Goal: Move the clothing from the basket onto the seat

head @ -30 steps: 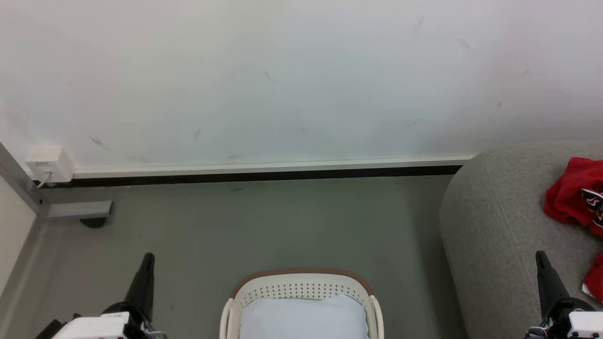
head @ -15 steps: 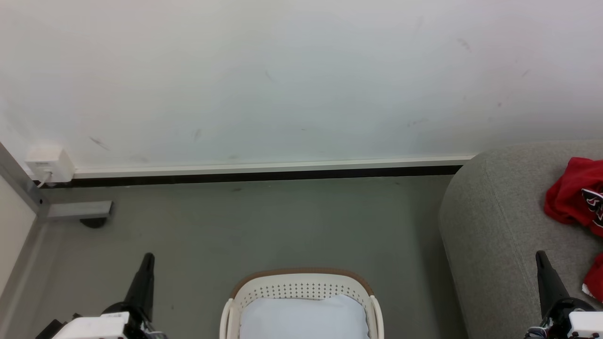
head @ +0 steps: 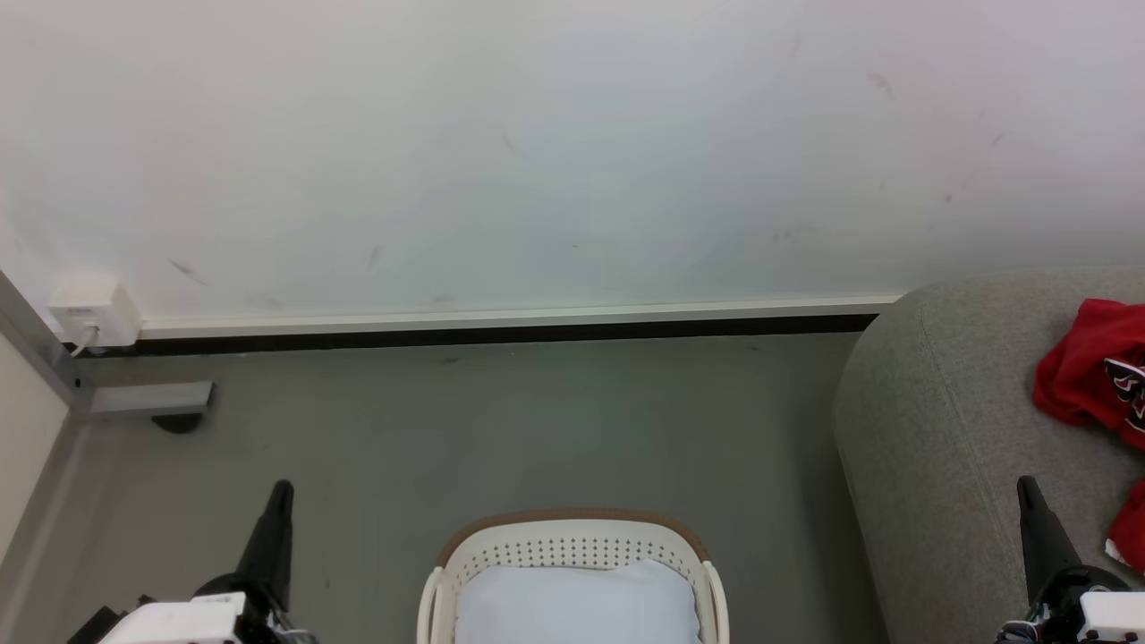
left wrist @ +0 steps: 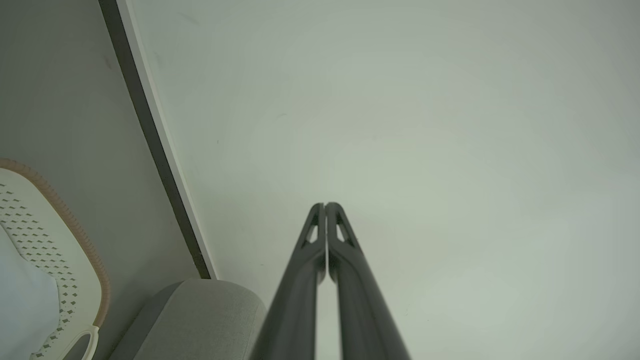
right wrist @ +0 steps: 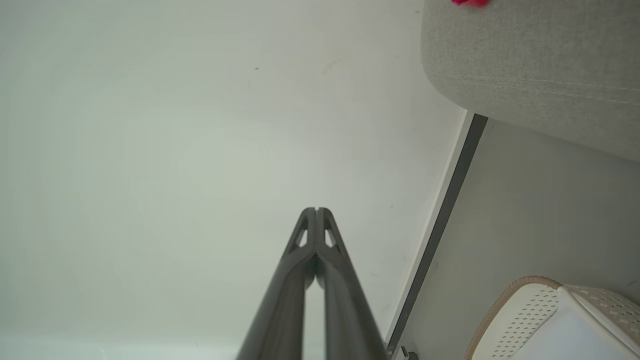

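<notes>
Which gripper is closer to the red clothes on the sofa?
Right. The right gripper shows against the sofa, close to the red clothes; the left gripper is far off, on the other side of the basket.

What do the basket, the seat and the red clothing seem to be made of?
Basket: likely moulded matte cream plastic, punched holes, brown woven-look rim. Seat: grey woven upholstery fabric, visible weave and stitched seams. Clothing: soft red fabric, crumpled folds; fibre unclear.
</notes>
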